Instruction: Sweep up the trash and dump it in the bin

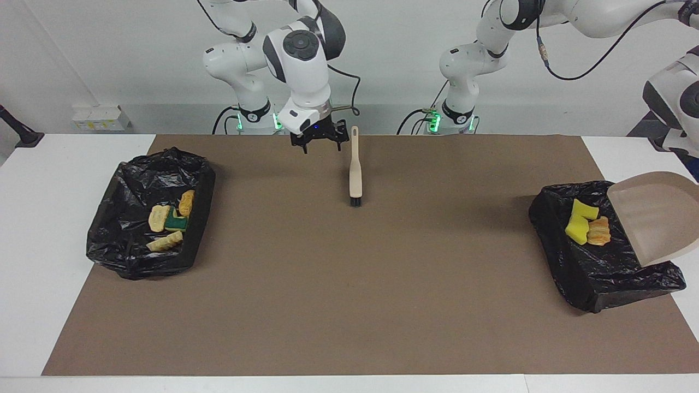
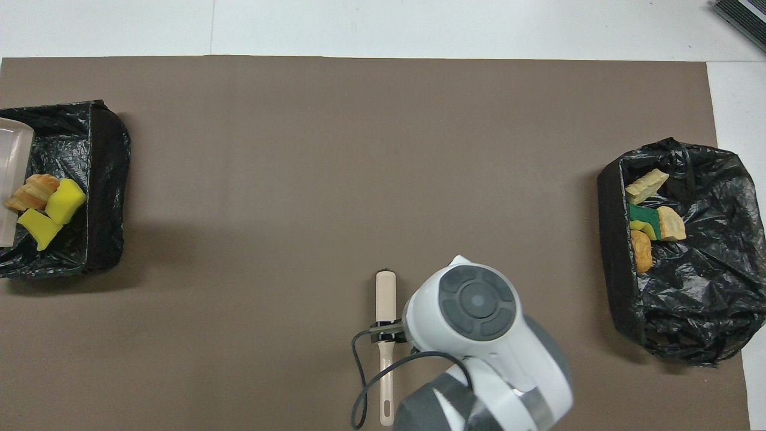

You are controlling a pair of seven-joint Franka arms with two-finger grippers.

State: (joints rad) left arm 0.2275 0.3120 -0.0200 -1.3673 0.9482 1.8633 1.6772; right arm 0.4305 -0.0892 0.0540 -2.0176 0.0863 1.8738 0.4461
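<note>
Glossy crinkly plastic bin liner (image 1: 600, 267), matt mat (image 1: 349, 284)

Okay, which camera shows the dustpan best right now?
The facing view. There much of the beige dustpan shows, tipped up over the black bin at the left arm's end, with trash lying in the bin. The overhead view catches only a sliver of its edge.
</note>
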